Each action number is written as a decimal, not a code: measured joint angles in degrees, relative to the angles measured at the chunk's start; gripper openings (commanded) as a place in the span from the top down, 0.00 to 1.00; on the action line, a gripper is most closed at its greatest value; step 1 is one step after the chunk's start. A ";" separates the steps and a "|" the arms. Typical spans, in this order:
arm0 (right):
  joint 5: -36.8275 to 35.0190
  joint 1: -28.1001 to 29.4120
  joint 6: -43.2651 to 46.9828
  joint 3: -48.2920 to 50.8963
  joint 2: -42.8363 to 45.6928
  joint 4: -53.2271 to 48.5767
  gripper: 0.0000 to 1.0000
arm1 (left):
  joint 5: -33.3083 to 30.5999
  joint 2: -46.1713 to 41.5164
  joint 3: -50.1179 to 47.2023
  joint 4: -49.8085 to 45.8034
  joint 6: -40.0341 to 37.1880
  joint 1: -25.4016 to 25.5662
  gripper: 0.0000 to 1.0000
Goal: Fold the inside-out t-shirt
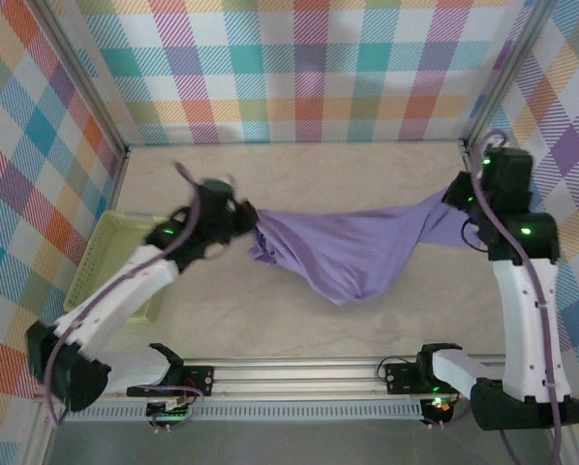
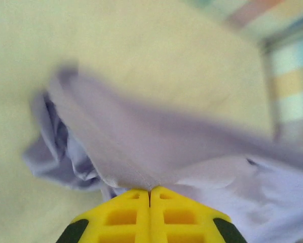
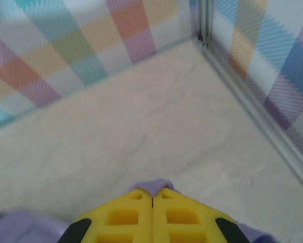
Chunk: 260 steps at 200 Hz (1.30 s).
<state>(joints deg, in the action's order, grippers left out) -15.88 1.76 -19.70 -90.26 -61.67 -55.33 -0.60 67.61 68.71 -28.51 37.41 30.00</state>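
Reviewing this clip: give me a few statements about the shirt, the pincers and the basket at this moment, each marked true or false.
1. The left pincer and the right pincer are each shut on the shirt. True.
2. The shirt lies folded flat on the table. False: it hangs stretched between the two pincers and sags in the middle.
3. A green basket sits at the table's left edge. True.
4. The shirt is in the basket. False: it is to the right of the basket, between the arms.
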 measured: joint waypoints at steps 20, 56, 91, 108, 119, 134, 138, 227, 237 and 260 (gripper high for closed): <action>0.00 -0.31 0.04 -8.59 0.70 -0.48 1.00 | -0.33 -4.59 14.40 -4.48 -3.72 -9.29 1.00; 0.98 -0.26 0.48 -14.78 5.49 1.07 1.00 | -0.42 -5.05 30.69 -11.28 -8.02 -11.76 1.00; 3.26 -0.26 1.36 -18.08 4.68 0.37 1.00 | -1.05 3.87 32.13 -19.41 -9.01 -13.09 1.00; 5.33 -0.26 1.42 -19.12 1.68 -0.28 1.00 | 0.48 8.94 32.17 -22.38 -9.09 -13.64 1.00; 7.21 -0.26 1.60 -18.14 0.74 0.09 1.00 | 2.14 9.70 32.17 -23.26 -9.42 -13.73 1.00; 10.21 -0.31 1.99 -16.57 1.25 0.09 1.00 | 4.55 7.65 32.20 -22.71 -9.68 -13.81 1.00; 10.86 -0.31 2.05 -16.55 1.53 0.07 1.00 | 5.03 6.78 32.24 -22.47 -9.75 -13.81 1.00; 16.44 -0.31 3.56 -24.98 14.34 2.32 1.00 | 9.22 -15.82 31.63 -14.78 -9.84 -14.03 1.00; 16.59 -0.31 3.61 -24.92 14.08 3.02 1.00 | 8.28 -15.04 31.63 -14.97 -9.84 -14.03 1.00; 16.57 -0.31 3.50 -23.58 11.34 3.91 1.00 | 5.53 -9.66 31.61 -15.37 -9.88 -14.03 1.00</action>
<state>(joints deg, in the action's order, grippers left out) 0.69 1.45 -16.21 -113.84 -50.33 -51.42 4.93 57.95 100.31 -43.88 27.53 15.97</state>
